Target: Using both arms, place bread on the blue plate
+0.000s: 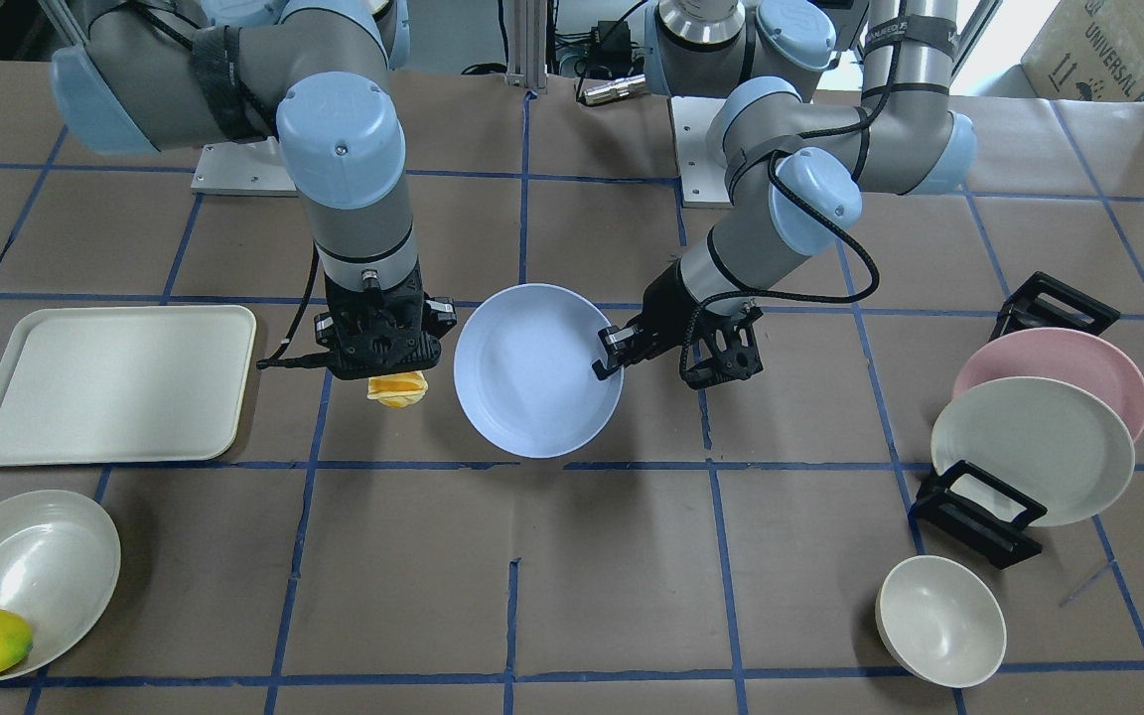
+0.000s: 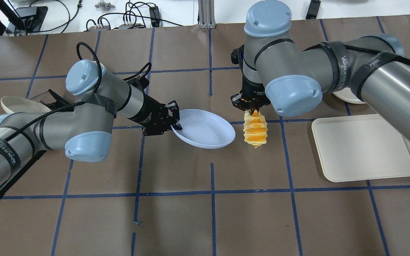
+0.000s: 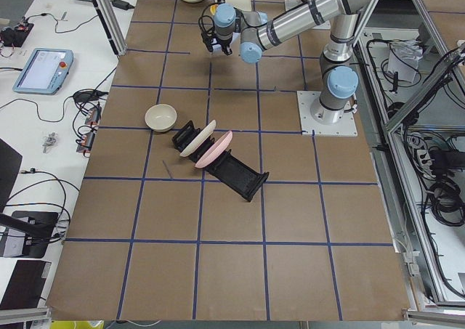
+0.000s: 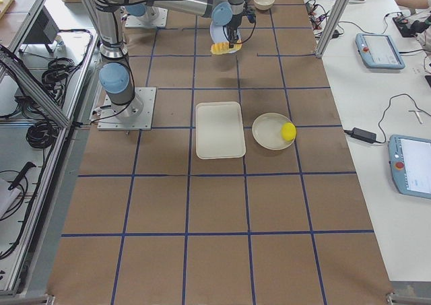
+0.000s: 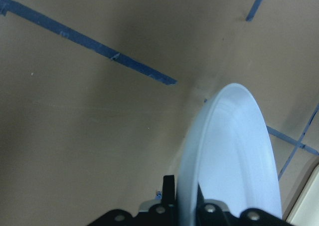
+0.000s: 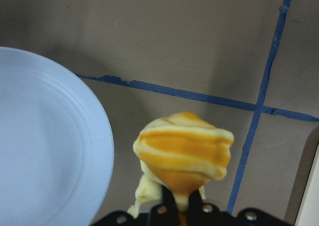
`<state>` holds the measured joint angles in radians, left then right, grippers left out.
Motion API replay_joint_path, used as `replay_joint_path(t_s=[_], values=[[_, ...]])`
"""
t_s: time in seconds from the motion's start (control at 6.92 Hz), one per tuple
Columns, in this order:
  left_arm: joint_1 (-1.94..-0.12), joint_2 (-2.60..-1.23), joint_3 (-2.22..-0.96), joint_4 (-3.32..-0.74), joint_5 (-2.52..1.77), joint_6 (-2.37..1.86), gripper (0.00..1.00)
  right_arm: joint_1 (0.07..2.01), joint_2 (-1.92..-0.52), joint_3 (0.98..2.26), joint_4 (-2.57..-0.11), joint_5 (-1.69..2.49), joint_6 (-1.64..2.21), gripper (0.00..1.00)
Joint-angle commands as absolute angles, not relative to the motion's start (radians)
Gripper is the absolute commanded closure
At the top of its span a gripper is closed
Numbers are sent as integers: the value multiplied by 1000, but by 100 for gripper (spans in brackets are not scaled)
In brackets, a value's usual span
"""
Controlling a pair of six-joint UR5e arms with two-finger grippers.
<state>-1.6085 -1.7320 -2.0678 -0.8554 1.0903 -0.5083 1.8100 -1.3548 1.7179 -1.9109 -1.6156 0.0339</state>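
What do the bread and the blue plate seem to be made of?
The bread is probably a soft foam or rubber toy: its end looks squeezed thin in the right gripper. The blue plate looks like matte plastic, perhaps melamine: even colour, no glare.

The bread (image 2: pixel 255 129) under the black right tool (image 2: pixel 253 113) is orange-yellow, banded cream. The blue plate (image 1: pixel 532 387) in the black left tool (image 1: pixel 607 356) is plain, pale lavender-blue. The counter (image 2: pixel 176 213) beneath is brown, gridded with blue tape.

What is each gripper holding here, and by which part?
The left gripper clamps the blue plate by its rim; the right gripper pinches the bread by its upper end, hanging beside the plate.
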Motion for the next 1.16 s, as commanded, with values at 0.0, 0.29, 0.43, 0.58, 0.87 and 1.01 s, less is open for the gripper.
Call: replay_joint_path(t_s=[0.0, 0.29, 0.43, 0.58, 0.87, 1.01], values=[[-1609, -1744, -2089, -822, 1094, -502, 12, 1845, -1335, 1718, -1921, -1623, 83, 91], [-1606, -1753, -2088, -819, 1095, -500, 0, 1881, -1310, 1718, -1962, -1631, 101, 91], [-1595, -1753, -2080, -819, 1092, -496, 0, 1882, -1310, 1715, -1962, -1631, 101, 91], [-1580, -1755, -2074, -821, 1103, -464, 0, 1891, -1309, 1717, -1960, -1625, 101, 91], [-1406, -1755, -2048, -885, 1176, -173, 0, 1977, -1257, 1713, -2001, -1627, 162, 91], [-1357, -1753, -2016, -949, 1259, -38, 0, 2003, -1227, 1712, -2052, -1629, 188, 91]])
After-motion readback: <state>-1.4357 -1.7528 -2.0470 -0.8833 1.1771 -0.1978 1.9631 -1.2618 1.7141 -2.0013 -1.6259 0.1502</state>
